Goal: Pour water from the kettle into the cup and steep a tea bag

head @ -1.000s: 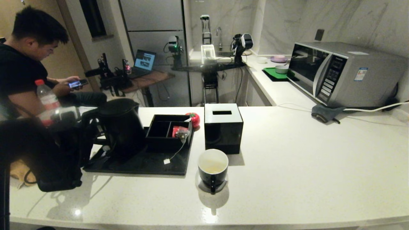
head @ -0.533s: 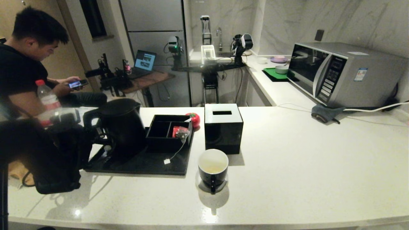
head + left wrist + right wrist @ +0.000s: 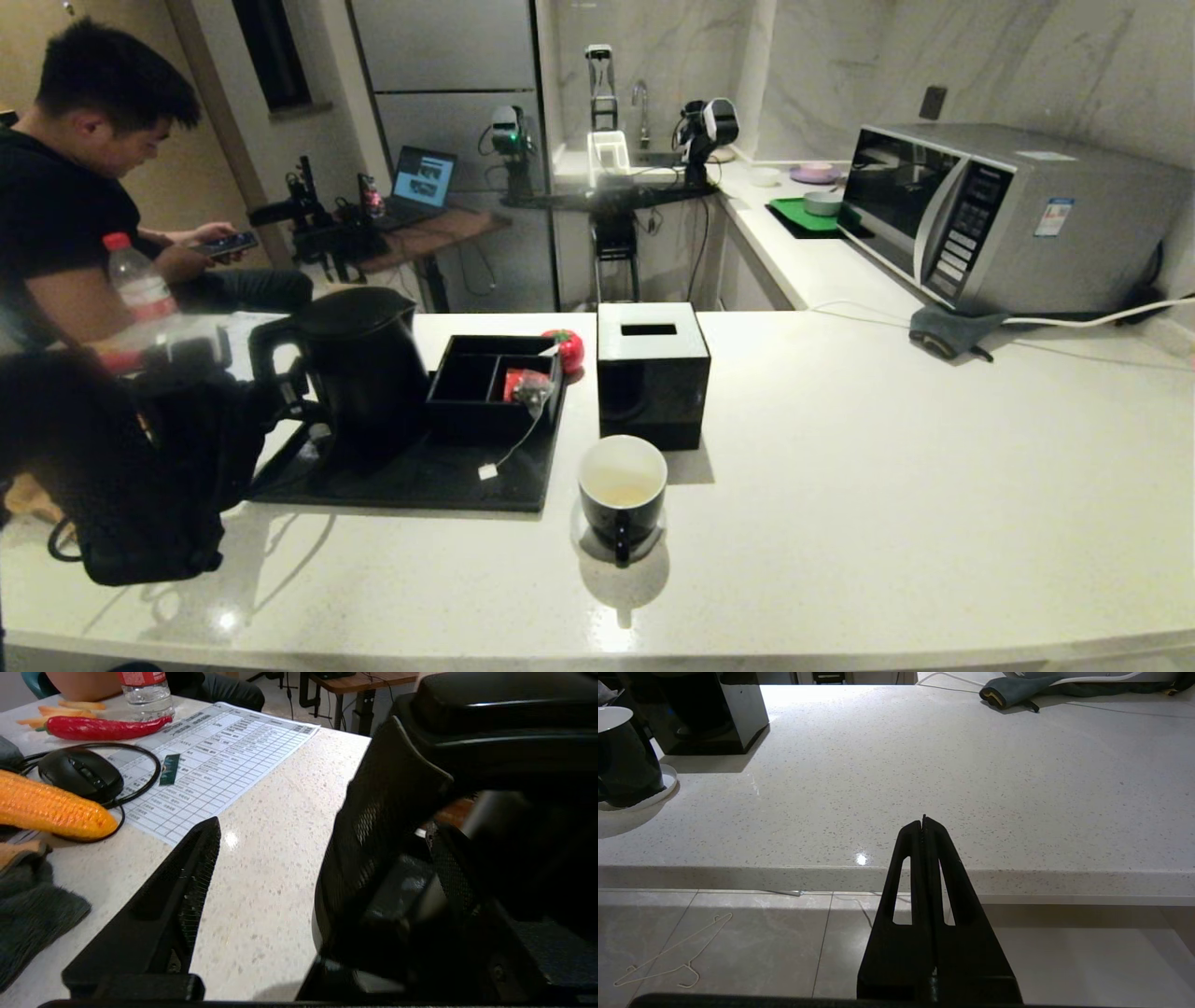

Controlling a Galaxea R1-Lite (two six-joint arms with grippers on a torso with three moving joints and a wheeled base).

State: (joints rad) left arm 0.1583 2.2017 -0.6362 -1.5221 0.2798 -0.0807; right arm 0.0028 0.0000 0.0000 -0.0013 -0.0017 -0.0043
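Left tool (image 3: 271, 868), fingers spread wide, sits at frame left beside the kettle (image 3: 359, 373) handle; tea bag (image 3: 532, 387) lies centre-frame.

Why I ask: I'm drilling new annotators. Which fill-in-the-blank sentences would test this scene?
The kettle stands ____ on the black tray. The left hand, beside the kettle's handle, is ____. The right hand, in front of the counter edge, is empty and ____.
Missing words: upright; open; shut.
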